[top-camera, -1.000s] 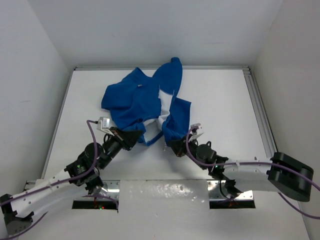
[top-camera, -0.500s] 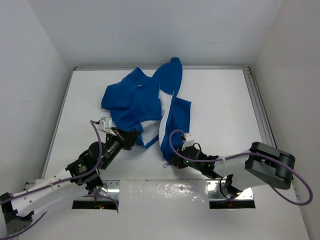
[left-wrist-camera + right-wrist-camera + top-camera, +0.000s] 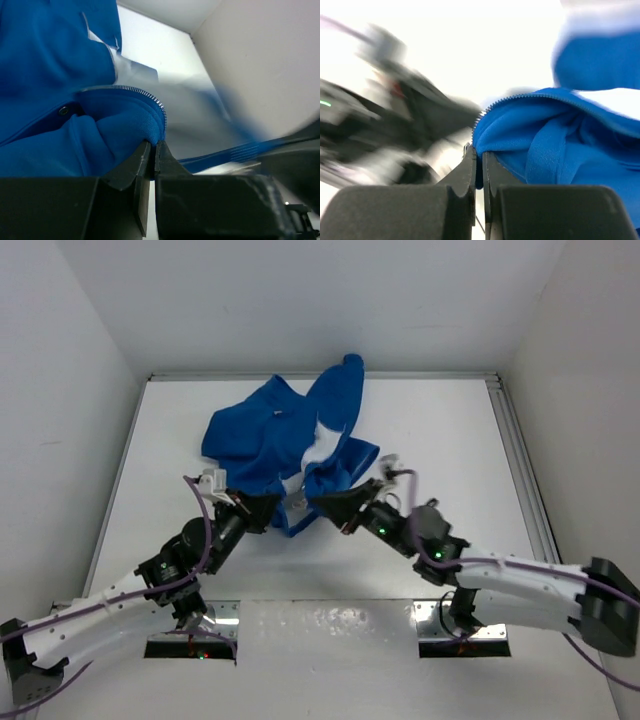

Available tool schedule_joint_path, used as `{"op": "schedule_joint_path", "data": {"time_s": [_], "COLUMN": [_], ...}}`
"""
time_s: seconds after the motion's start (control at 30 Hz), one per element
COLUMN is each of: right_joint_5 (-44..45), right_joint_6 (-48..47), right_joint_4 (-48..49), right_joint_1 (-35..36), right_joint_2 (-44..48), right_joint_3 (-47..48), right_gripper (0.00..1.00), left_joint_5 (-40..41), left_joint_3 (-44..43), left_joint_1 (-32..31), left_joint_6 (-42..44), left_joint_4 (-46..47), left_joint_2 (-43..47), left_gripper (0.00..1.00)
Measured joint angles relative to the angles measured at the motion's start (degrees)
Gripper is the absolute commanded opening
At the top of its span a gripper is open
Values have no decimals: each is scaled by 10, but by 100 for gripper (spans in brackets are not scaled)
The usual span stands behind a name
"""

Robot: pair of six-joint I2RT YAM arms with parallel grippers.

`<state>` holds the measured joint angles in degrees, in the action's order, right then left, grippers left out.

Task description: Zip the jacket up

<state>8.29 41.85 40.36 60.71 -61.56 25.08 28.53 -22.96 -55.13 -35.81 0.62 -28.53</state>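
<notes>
The royal-blue fleece jacket lies crumpled on the white table, front open with pale lining showing. My left gripper is shut on the bottom corner of one front edge; the left wrist view shows its jaws pinching blue fleece beside the silvery zipper teeth. My right gripper is shut on the bottom corner of the other front edge, close to the left gripper. In the right wrist view blue fleece sits between the jaws, with zipper teeth just above.
White walls enclose the table at the back and on both sides. A metal rail runs along the right edge. The left arm and right arm reach in from the near edge.
My right gripper has swung up and to the left with its jacket corner, ending beside the left gripper. The right front panel has bunched up. The left gripper has barely moved.
</notes>
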Motion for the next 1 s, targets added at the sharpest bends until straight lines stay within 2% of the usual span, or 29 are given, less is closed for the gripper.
{"op": "schedule_joint_path", "data": {"time_s": [0.07,0.13,0.2,0.37,0.67,1.0], "right_joint_5": [12,33,44,54,71,78], "right_joint_6": [-20,-29,-33,-37,-36,-32], "right_joint_4": [60,120,151,161,268,303], "right_joint_1": [0,-3,-5,-5,-6,-6], "right_joint_2": [69,88,62,-6,-11,-23], "right_joint_3": [-15,-45,-77,-126,-130,-130], "right_gripper": [0,0,0,0,0,0], "left_joint_5": [5,7,7,-11,-50,-99], "left_joint_3": [-2,-2,-2,-2,-2,4], "left_joint_1": [0,0,0,0,0,0], "left_joint_6": [0,0,0,0,-6,-19], "left_joint_4": [3,9,18,41,80,128], "left_joint_2": [9,13,13,-4,-30,-56], "left_gripper": [0,0,0,0,0,0]}}
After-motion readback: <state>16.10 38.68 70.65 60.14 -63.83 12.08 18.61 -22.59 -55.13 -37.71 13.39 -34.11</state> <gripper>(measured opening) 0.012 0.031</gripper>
